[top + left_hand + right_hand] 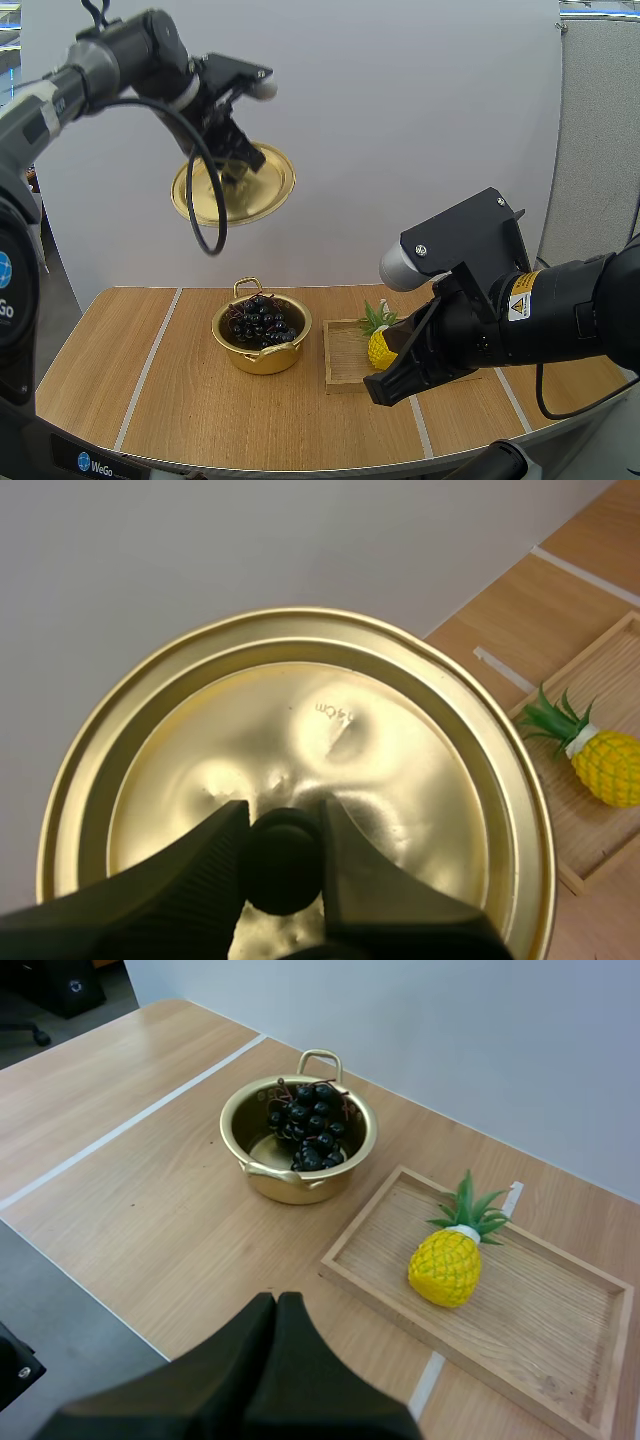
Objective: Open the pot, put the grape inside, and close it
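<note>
Lid (233, 185) hangs high over the table (150, 380), tilted rather than level. L gripper (237, 158) has its two fingers clamped on the black knob (285, 860), one each side. In the high view the lid sits at approx 12 o'clk of the pot (262, 362), well clear of it.

Grapes (258, 320) already lie inside the pot, so by my read the step left is closing.

How to do it well, as I judge it:
- Level the lid first, then bring it down toward 6 o'clk until it's centred over the rim.
- Lower it straight and slow, and let the edge seat all round before easing off the knob.
- Some berries ride close to rim height on the 12 o'clk side, so the lid may rock or sit proud. Check the seat before release.
- Pot handles at 12 and approx 5 o'clk shouldn't get in the way.

R gripper (385, 388) has its fingers pressed together as one wedge, w/ nothing between them. It hovers at approx 4 o'clk of the pot, by the tray's near edge, and is best kept out of the lid's path.

Containers:
- Pot: open, w/ a dark grape bunch inside.
- Wooden tray (340, 365): at 3 o'clk of the pot, just beside it and not touching. It holds one toy pineapple (380, 345); that lies on its side.
</note>
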You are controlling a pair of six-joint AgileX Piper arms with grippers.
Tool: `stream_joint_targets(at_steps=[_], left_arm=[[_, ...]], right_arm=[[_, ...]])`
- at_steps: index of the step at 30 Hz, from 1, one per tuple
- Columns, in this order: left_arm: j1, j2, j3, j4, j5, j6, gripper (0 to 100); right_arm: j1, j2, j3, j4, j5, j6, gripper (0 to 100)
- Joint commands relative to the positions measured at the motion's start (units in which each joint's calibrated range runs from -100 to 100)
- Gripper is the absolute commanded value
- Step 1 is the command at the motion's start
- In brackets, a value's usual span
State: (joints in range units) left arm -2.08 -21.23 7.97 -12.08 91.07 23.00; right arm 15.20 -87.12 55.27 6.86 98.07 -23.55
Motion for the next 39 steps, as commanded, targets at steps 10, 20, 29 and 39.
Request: stream_joint_targets(at_steps=[10, 20, 29, 39], left_arm=[[-0.16, 2.2, 15.3, -6.0, -17.8, 8.7, 0], [-0.16, 13.2, 15.6, -7.4, -17.8, 11.4, 0], [-0.16, 18.6, 15.7, -7.4, -16.3, 12.1, 0], [-0.16, 21.3, 15.7, -9.8, -16.1, 13.1, 0]], right_arm=[[-2.8, -0.5, 0.1, 0.1, 1.7, 0.0, 0], [-3.2, -2.1, 0.1, 0.2, 1.9, 0.0, 0], [-3.2, -3.7, 0.1, 0.1, 1.9, 0.0, 0], [-3.2, -3.7, 0.1, 0.0, 1.9, 0.0, 0]])
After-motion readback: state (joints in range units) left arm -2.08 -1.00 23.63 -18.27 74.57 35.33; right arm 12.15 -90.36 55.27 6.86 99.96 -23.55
